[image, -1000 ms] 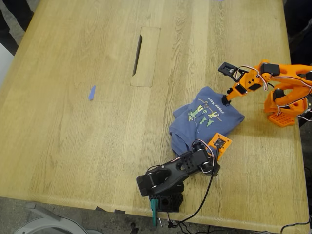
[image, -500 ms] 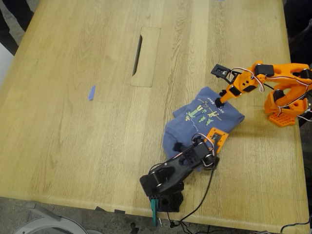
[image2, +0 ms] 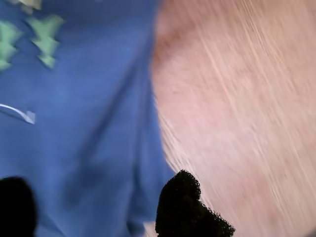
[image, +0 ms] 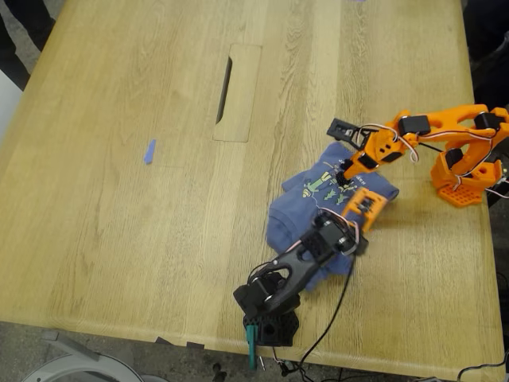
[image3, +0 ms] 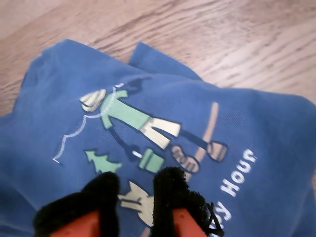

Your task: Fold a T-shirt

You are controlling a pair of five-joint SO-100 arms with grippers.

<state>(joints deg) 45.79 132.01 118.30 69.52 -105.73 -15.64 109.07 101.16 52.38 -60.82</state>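
Fingers (image3: 170,190) of my second gripper (image3: 134,190) sit narrowly parted on the T-shirt (image3: 163,113) print; pinch one layer only, lift gently.

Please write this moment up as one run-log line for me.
T-shirt: bunched, unfolded, print up | my first hand: open at shirt edge | my second hand: on chest print, grip unclear | table

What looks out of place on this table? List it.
The T-shirt lies bunched and crooked rather than flat, near the exterior view's right side, with both arms over it. A small blue scrap sits alone on the wood toward that view's left. Nothing looks spilled or damaged.
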